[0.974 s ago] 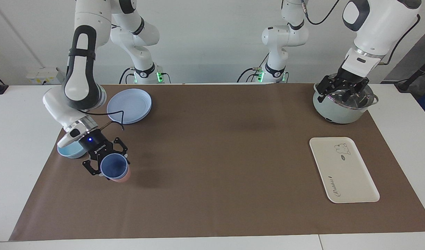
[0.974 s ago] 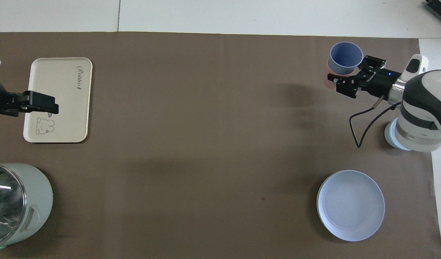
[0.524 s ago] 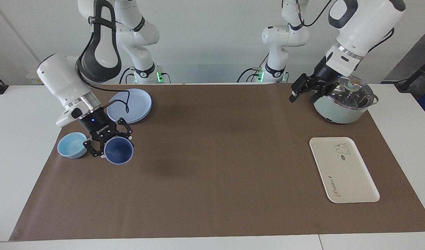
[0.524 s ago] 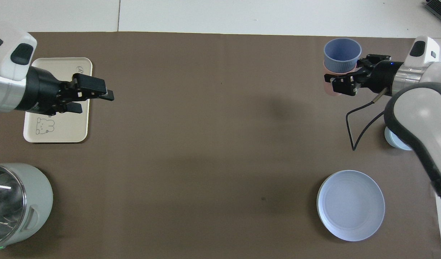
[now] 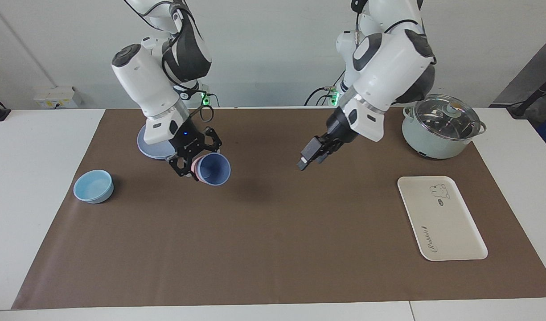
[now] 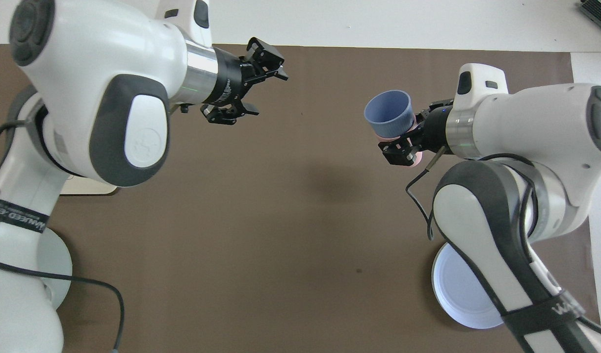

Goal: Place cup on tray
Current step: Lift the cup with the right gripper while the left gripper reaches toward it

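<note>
The right gripper (image 5: 196, 160) is up over the brown table mat (image 5: 273, 249), toward the right arm's end of the table. Its jaws are closed on a nested pair of tumblers. The small periwinkle-blue plastic cup (image 5: 214, 170) sits inside a salmon-pink cup (image 6: 407, 143) of like size, and only a sliver of the pink one shows at the fingers. The pair is tilted, mouth pointing mostly upward. That looks like the result of a side-on grasp with the wrist angled.

The left gripper (image 5: 306, 160) hangs over the middle of the mat with nothing in it. In the overhead view its jaws stand fairly wide. It faces the blue cup across a clear gap, which suggests it is set to receive the cup in a handover.

The flat cream-white rectangular tray (image 5: 442, 223) lies at the left arm's end of the table. It is bare and well apart from the blue cup, so the placing is not yet done. A pale-green lidded pot (image 5: 442, 131) stands nearer to the robots than the tray.

A shallow light-blue bowl (image 5: 93, 186) and a round blue plate (image 6: 457, 299) rest at the right arm's end.

The main risk is that the pink cup comes along with the blue one.
</note>
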